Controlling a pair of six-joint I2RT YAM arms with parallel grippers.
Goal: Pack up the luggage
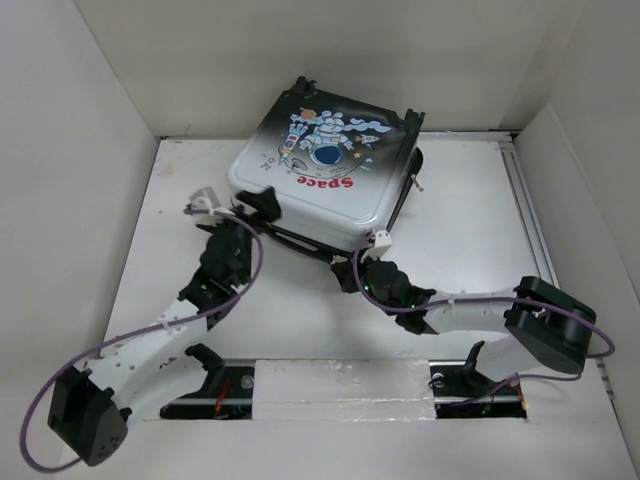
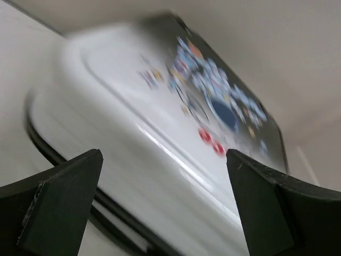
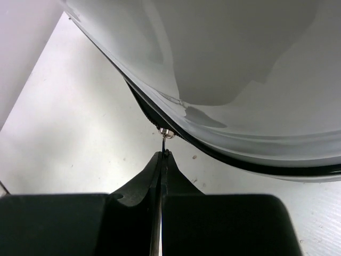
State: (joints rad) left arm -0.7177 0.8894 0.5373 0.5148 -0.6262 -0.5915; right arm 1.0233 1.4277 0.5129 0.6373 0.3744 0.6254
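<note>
1. I judge the step in hand to be closing: the luggage [image 1: 325, 165] lies flat on the counter [image 1: 300, 330] at the far middle, printed shell facing up, lid down over the base. What is left looks like running the zip round the seam.
2. My right gripper [image 3: 162, 160] is pressed together at the near edge of the shell. It pinches the thin zip pull [image 3: 164, 144], which hangs from the small metal slider [image 3: 167, 133] on the dark seam.
3. My left gripper [image 2: 165, 181] is spread wide and holds nothing. It faces the white near-left side of the shell; that wrist view is blurred, so I cannot tell whether either finger touches the case.
4. From above I see a dark band along the near and right edges. I cannot tell how much of the seam is already zipped.
5. The next move, as I read it, calls for drawing the pull along the seam line, keeping the pull flat to the shell so the tab does not slip out of the pinch.
6. The case is light-looking and may slide or turn under that pull. I would want the left gripper braced against the shell before pulling.
</note>
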